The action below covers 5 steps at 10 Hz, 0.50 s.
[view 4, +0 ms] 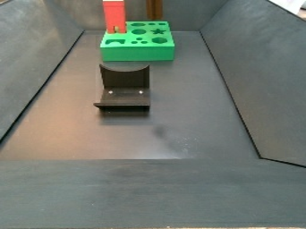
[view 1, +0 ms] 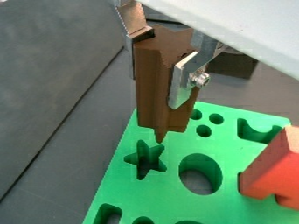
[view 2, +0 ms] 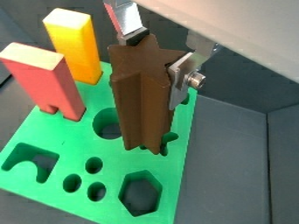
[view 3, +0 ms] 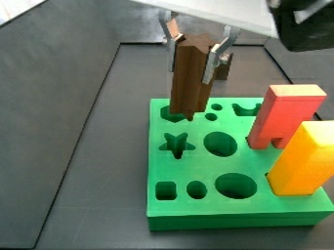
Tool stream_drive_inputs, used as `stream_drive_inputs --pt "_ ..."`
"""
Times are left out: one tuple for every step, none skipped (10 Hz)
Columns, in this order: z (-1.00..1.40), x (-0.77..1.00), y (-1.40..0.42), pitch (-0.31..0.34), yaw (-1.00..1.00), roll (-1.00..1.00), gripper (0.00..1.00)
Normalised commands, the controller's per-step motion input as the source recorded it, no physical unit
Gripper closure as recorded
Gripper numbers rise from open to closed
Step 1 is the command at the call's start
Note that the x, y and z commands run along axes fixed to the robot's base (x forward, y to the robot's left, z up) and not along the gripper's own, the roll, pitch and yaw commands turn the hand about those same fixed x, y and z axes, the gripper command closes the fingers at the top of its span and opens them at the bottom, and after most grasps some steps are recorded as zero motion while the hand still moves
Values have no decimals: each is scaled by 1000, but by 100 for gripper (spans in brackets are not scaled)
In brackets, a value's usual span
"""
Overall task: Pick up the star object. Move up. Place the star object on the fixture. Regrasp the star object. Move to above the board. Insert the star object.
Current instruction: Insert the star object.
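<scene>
The gripper (view 1: 163, 63) hung over the board (view 1: 233, 197), its silver fingers (view 1: 184, 77) pinched on the upper part of the star object (view 1: 160, 83). The bar was held upright w/ its lower end free, presumably so it could go straight down into a hole. In a wrist view the tip sat just above the star hole (view 1: 145, 157), not yet in it; whether the ridges lined up w/ the hole's points I couldn't tell. In a side view the star object (view 3: 190, 80) hovered near the board's far-left corner, the star hole (view 3: 177, 145) a bit nearer the camera.

The red block (view 3: 279, 115) and yellow-orange block (view 3: 303, 156) stood upright in slots on the opposite side, well apart from the bar, so no clash looked likely. The fixture (view 4: 123, 88) stood empty on the floor, just behind the board (view 4: 138, 45) in that view.

Judging by this, the job was at the insert step.
</scene>
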Motion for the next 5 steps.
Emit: stream_drive_inputs --pt "-123 0 11 0 -243 -267 100" --pt "-237 0 14 0 -234 -320 100" --pt "-340 0 0 -11 -223 -336 100" --pt "-149 0 0 0 -143 -261 100" --pt "0 86 0 0 -163 -344 100"
